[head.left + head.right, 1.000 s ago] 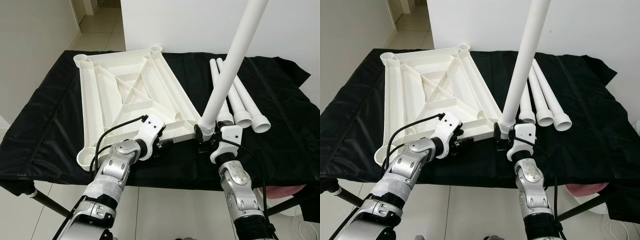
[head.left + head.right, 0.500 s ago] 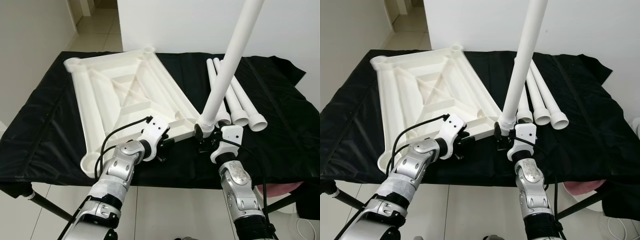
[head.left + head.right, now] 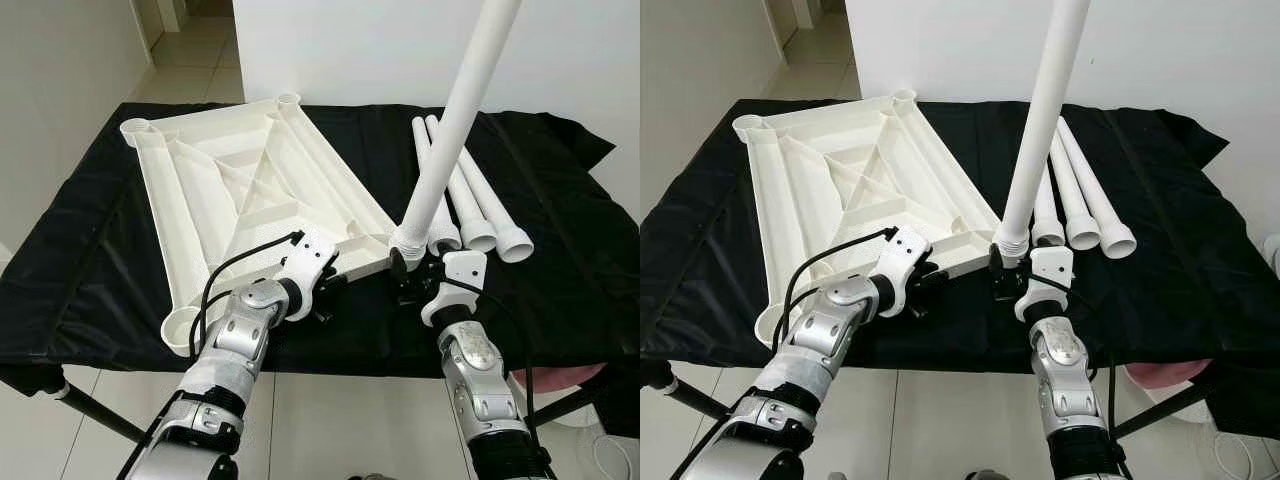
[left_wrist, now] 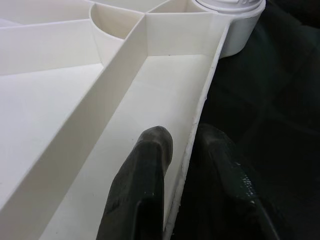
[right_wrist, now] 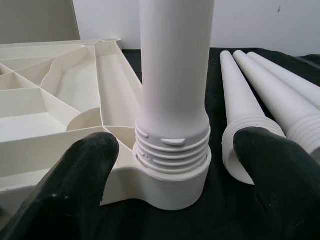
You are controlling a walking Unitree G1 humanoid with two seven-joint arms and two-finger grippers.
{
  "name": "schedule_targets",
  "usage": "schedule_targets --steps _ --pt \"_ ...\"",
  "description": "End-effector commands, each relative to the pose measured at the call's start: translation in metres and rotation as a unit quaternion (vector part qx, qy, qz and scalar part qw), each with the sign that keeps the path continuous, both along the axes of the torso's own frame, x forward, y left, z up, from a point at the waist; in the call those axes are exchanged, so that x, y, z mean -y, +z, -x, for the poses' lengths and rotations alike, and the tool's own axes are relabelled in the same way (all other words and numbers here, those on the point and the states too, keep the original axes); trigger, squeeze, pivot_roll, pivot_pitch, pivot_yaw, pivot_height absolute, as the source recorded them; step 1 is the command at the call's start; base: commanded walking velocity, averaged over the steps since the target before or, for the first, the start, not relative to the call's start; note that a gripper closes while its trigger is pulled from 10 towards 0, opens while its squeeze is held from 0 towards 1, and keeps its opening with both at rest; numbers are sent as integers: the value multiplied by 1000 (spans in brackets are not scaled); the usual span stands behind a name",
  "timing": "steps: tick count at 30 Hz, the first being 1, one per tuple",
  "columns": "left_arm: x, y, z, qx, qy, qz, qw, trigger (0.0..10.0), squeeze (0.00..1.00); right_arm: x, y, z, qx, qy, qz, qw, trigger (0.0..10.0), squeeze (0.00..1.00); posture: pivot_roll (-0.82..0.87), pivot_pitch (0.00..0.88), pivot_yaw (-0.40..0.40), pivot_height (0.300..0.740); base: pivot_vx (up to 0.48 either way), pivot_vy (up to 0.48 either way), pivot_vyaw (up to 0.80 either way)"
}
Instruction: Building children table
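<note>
Eye view: white tabletop (image 3: 250,190) lies upside down on the black worktop (image 3: 80,260); a leg (image 3: 455,120) stands in its near right socket.
Left wrist: left claw (image 4: 184,145) pinches the tabletop's near rim.
Right wrist: right claw (image 5: 175,165) spread around the leg's threaded base, not touching.

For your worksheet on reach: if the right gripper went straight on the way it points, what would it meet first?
The right gripper, jaws open, would probably first meet the threaded base of the upright table leg, standing in the tabletop's corner socket.
</note>
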State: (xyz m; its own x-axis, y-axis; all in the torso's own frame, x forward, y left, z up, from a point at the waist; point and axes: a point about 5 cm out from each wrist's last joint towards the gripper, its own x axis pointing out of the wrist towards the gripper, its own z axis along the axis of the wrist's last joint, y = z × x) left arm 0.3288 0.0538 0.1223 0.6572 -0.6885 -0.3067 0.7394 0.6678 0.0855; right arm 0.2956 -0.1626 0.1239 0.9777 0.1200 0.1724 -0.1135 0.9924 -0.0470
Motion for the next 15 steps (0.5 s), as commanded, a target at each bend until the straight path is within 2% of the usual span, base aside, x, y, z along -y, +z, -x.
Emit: schedule_targets --steps 1,3,4,5,6,8,12,13,14,15 --pt "-34 1 -17 58 245 -44 967 10000 0 0 -2 1 -1 -2 -1 1000 10000 0 -53 33 29 740 0 0 0" --pt "-36 2 -18 59 256 -44 964 10000 0 0 -2 1 -1 -2 -1 1000 10000 0 -53 33 29 740 0 0 0" --pt "-46 4 -21 69 309 -46 948 10000 0 0 -2 1 0 -3 -1 1000 10000 0 -54 33 30 740 0 0 0" --pt "-46 4 -21 69 309 -46 948 10000 0 0 -2 1 0 -3 -1 1000 10000 0 -54 33 30 740 0 0 0" --pt "-49 5 -22 78 325 -55 941 10000 0 0 -2 2 0 -3 -1 1000 10000 0 -54 33 29 740 0 0 0" --pt "-51 6 -22 79 336 -52 937 10000 0 0 -2 2 -1 -3 -1 1000 10000 0 -54 32 30 740 0 0 0" --pt "-53 6 -23 77 344 -45 935 10000 0 0 -2 2 -1 -3 -1 1000 10000 0 -53 32 29 740 0 0 0" --pt "-50 6 -22 79 327 -48 940 10000 0 -1 -2 2 -1 -2 -1 1000 10000 0 -50 31 28 740 0 0 0" --pt "-46 6 -22 73 309 -37 947 10000 149 -1 -3 1 -1 -2 -1 1000 10000 0 -50 31 28 740 0 0 0" --pt "-46 6 -22 73 309 -37 947 10000 149 -1 -3 1 -1 -2 -1 1000 10000 0 -50 31 28 740 0 0 0"
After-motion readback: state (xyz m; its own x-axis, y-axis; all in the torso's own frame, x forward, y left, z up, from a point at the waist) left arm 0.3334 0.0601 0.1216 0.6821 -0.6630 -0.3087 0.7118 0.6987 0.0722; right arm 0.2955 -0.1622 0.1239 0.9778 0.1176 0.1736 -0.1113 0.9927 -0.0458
